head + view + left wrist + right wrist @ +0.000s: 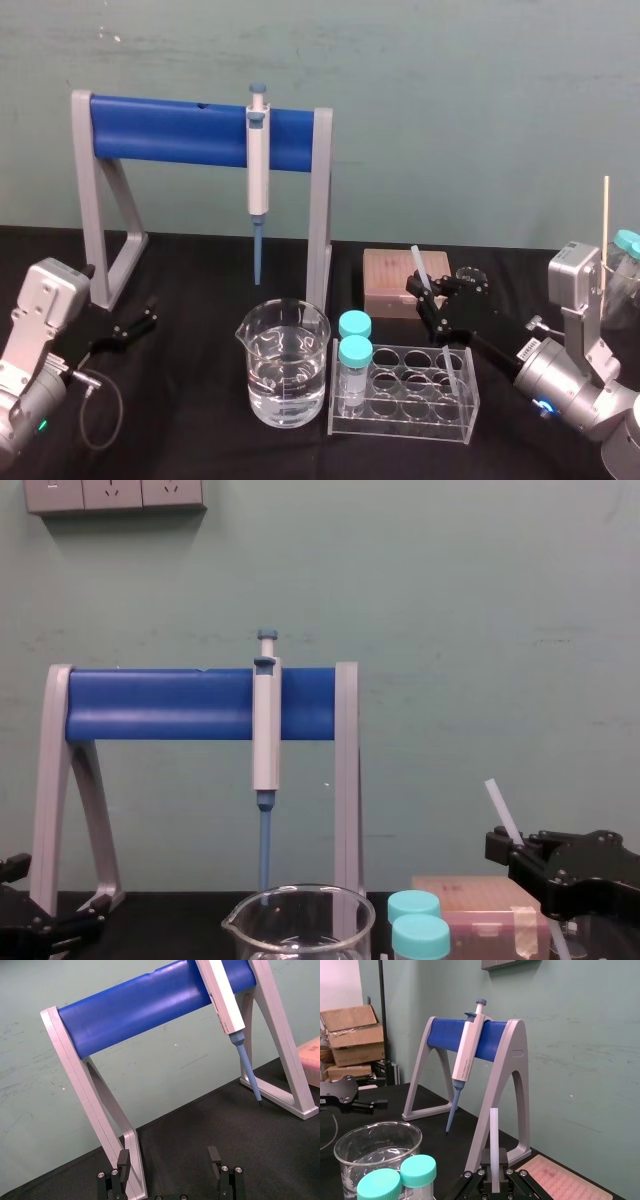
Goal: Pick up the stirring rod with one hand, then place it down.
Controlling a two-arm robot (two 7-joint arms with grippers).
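Jaws of black blocky right gripper (428,297) closed on thin translucent white stirring rod (493,1130), held tilted over clear plastic tube rack (400,428). Rod's lower end blurs into rack; can't tell if touching. Black left gripper (169,1156) parked beside grey stand leg (100,1110), 2 fingers spread, empty.

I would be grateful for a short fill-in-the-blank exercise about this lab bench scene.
The right tool grips the long translucent white stirring rod, while the left tool has its jaws ___.
The grey-white pipette hangs from the ___ bar of the grey stand.
The clear plastic rack holds ___ teal-capped vials.
Missing words: open, blue, two.
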